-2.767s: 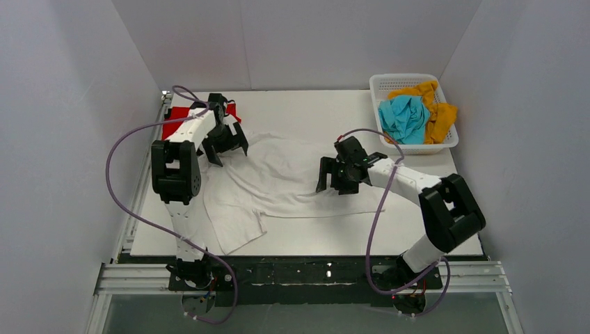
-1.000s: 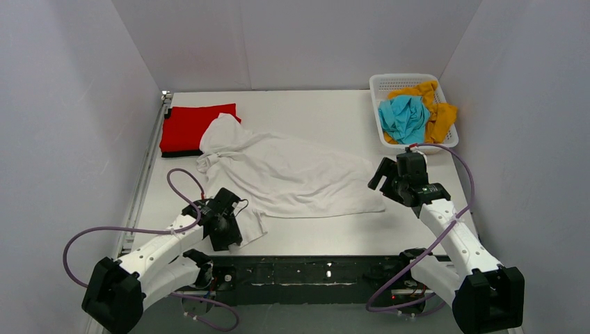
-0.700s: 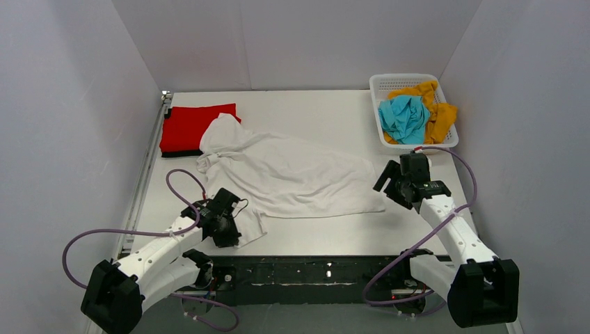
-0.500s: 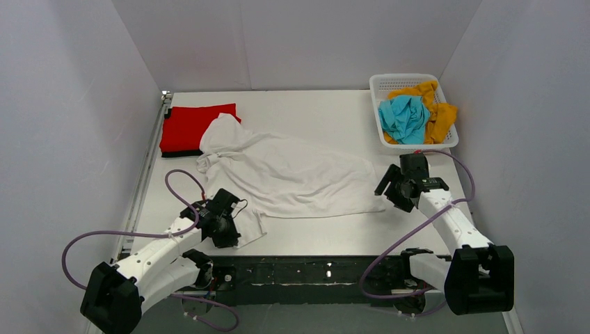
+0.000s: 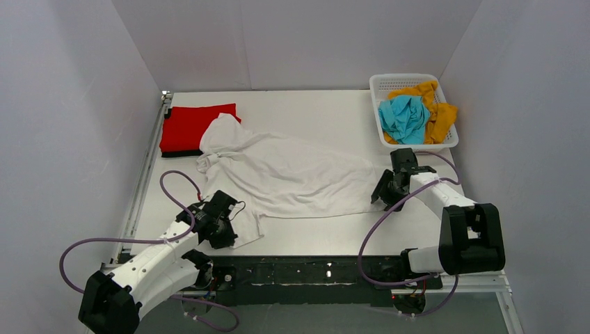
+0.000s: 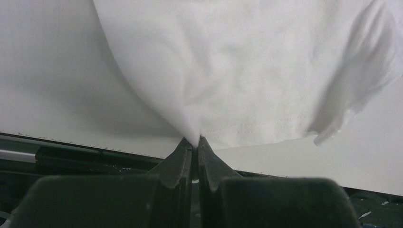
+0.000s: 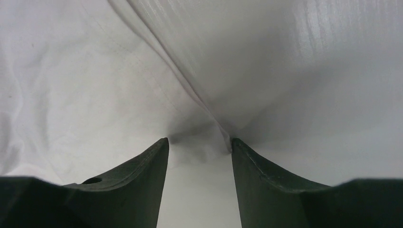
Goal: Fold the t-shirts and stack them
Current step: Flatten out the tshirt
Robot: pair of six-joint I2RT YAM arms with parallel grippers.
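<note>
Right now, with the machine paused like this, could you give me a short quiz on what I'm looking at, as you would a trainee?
1. True or false: the left pincer is shut on the hem of the white t-shirt.
2. What lies in the basket? A) green socks; B) a teal-blue shirt and a mustard-orange shirt; C) purple towels.
3. Fill in: the right pincer stands ____ around a corner of the white t-shirt.

Key: 1 true; 2 B; 3 open.
</note>
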